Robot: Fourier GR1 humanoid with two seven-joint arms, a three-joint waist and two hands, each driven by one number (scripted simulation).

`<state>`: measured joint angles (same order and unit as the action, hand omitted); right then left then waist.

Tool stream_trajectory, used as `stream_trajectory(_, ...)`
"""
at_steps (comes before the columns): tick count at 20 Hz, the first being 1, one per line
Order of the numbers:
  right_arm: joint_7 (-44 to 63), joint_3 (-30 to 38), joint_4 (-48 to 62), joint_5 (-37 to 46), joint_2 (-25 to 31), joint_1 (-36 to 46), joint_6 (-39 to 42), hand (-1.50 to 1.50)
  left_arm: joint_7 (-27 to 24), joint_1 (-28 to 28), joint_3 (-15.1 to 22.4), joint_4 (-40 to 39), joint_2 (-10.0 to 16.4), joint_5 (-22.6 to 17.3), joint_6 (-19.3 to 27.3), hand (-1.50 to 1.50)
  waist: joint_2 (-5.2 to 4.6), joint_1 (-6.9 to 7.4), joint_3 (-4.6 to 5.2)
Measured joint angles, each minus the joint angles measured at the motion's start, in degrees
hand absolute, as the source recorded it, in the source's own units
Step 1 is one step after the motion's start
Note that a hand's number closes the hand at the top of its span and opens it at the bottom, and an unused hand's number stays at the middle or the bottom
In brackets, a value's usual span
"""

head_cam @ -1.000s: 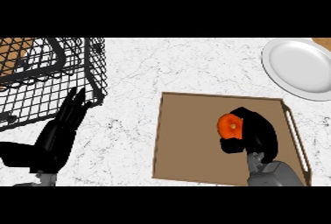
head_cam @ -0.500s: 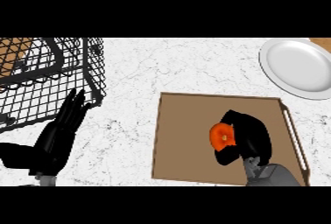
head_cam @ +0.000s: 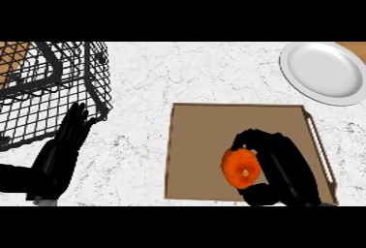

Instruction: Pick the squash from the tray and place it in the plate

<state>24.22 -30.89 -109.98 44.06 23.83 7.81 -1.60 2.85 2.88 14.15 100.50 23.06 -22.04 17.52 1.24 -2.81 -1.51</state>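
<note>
Curled round squash (head_cam: 240, 169) with right hand (head_cam: 287, 169), now nearer front of tray (head_cam: 200, 140) than before. Left hand (head_cam: 61, 155) flat, fingers straight, unmoved by basket (head_cam: 43, 87). Squash mostly in view beside fingers.

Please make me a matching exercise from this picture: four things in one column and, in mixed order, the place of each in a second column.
Things:
1. squash
2. plate
3. wire basket
4. left hand

Places:
A. upper right of the view
B. inside the curled right hand, at the tray
C. upper left of the view
D. lower left, open, beside the basket

Pairs: 1-B, 2-A, 3-C, 4-D
</note>
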Motion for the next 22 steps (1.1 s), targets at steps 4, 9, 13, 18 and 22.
stream_trajectory(4,-5.03,4.9,-4.65,-3.32,1.6,-3.23,-5.07,1.5,0.78,1.46,-0.07,-0.09,0.07,-0.34,0.08,0.0,-0.14,-0.59,0.05)
stream_trajectory(9,-8.53,13.74,-6.09,-10.29,1.67,-6.39,-9.84,1.5,-0.33,1.49,0.22,-0.34,-0.3,0.32,-0.27,0.0,-0.4,-0.49,0.03)
stream_trajectory(13,-10.67,20.46,-4.19,-16.84,0.93,-6.69,-11.85,1.5,-0.37,0.87,0.45,-0.64,-0.33,0.47,-0.91,0.0,-0.64,0.16,0.02)
stream_trajectory(18,-16.33,29.44,2.25,-25.07,0.9,-5.28,-13.48,1.5,0.15,-0.1,0.73,-0.92,-0.63,0.73,-1.06,0.0,-0.97,1.17,0.02)
stream_trajectory(22,-22.21,35.58,9.59,-28.52,2.48,-3.26,-14.0,1.5,0.19,-0.88,0.93,-1.35,-0.83,0.72,-1.74,0.0,-1.17,1.98,0.03)
